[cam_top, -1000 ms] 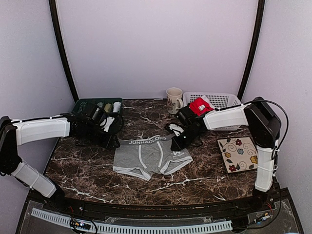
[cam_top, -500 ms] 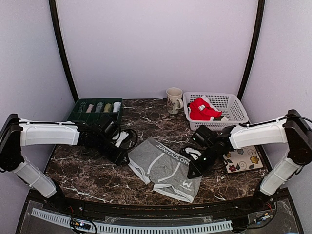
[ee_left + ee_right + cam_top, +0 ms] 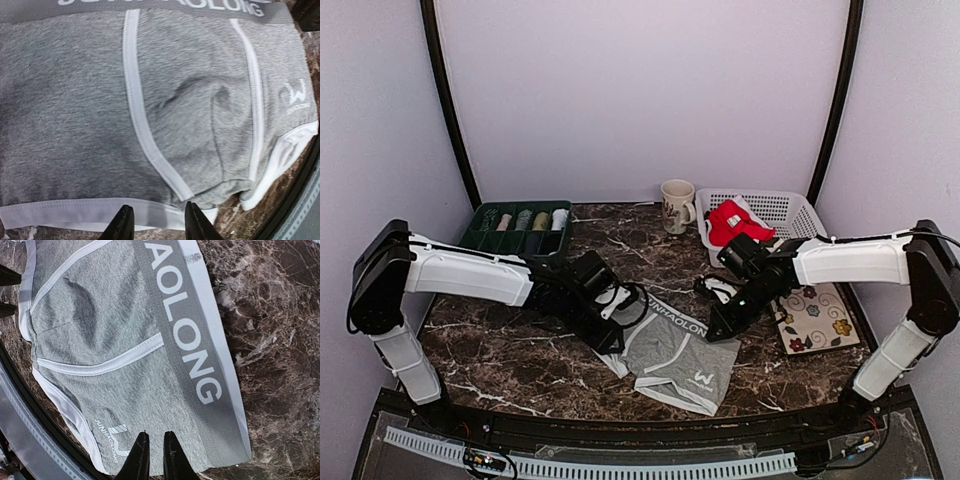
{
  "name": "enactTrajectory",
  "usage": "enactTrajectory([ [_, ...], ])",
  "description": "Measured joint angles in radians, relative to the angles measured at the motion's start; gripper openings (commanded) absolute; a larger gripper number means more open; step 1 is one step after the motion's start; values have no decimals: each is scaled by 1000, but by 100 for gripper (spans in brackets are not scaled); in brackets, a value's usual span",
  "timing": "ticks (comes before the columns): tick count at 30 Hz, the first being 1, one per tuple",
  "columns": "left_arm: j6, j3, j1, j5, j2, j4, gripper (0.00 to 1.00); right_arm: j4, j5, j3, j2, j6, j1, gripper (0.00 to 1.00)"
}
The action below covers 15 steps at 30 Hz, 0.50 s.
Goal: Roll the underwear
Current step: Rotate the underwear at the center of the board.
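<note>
My left pincer (image 3: 156,217), half open and narrowing, has come to the white leg hem of the grey underwear (image 3: 150,110). My right pincer (image 3: 155,440) is clenched almost tight at its side edge; whether it nips cloth I cannot tell. The garment has slid nearer and turned askew on the marble table (image 3: 490,345). It lies flat, ready, I judge, for rolling.

"AOLONG" — waistband (image 3: 197,347) of grey underwear (image 3: 110,325)
</note>
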Motion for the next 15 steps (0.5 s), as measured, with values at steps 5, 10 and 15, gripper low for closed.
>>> enactTrajectory([
  [5, 13, -17, 21, -21, 56, -10, 32, -5, -1, 5, 0, -10, 0, 11],
  [10, 62, -30, 101, -9, 58, -8, 30, -10, -10, 5, 0, -20, 0, 12],
  [15, 148, 44, 234, -19, 111, -45, 34, 4, -72, 6, -1, -25, 6, 12],
])
